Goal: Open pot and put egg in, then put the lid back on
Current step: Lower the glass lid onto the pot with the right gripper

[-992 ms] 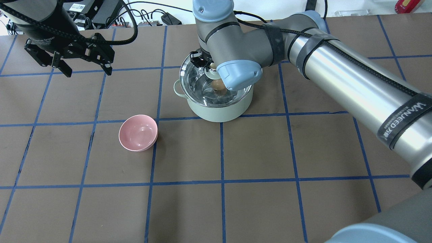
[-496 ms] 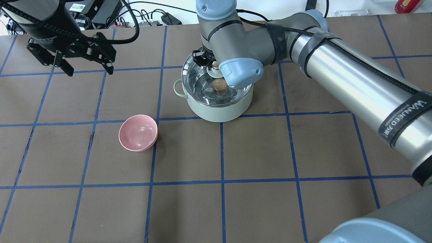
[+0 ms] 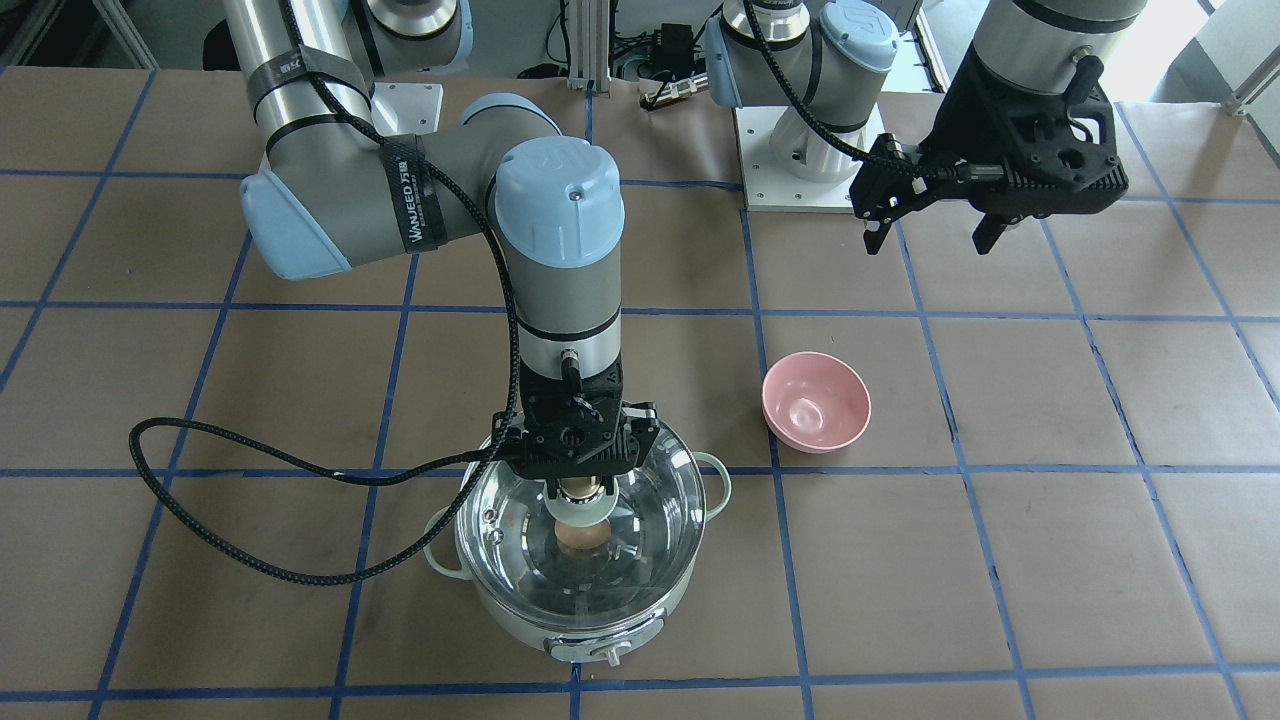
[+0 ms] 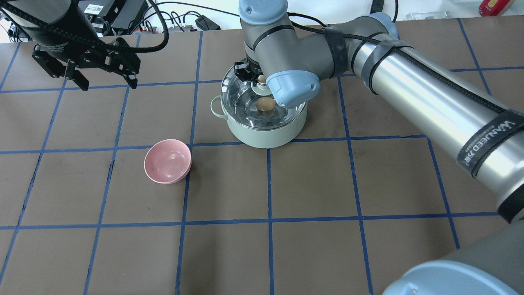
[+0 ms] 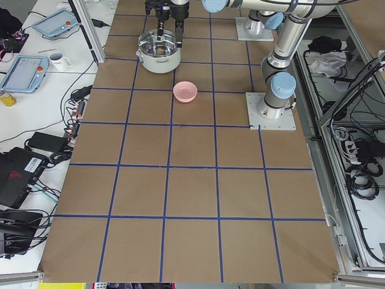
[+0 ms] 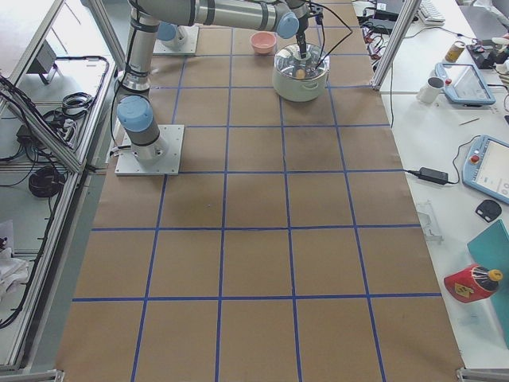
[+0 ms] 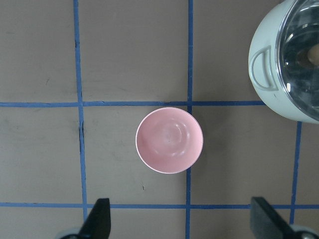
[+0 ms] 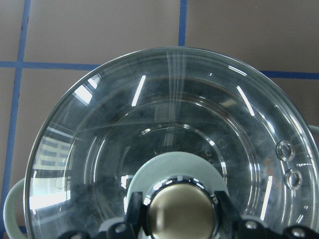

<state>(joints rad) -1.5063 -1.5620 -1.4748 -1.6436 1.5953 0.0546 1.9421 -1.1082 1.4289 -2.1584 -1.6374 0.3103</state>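
The mint-green pot stands at the far middle of the table. The tan egg lies inside it and shows through the glass, also in the front view. The clear glass lid covers the pot's mouth, at or just above the rim; I cannot tell which. My right gripper is shut on the lid's gold-beige knob, also seen from the front. My left gripper is open and empty, held high over the far left of the table.
A pink bowl sits empty to the near left of the pot, directly below the left wrist camera. The right arm's black cable loops through the air beside the gripper.
My right gripper has carried the lid slightly rightward, centring it more over the pot. My left gripper has drifted a little.
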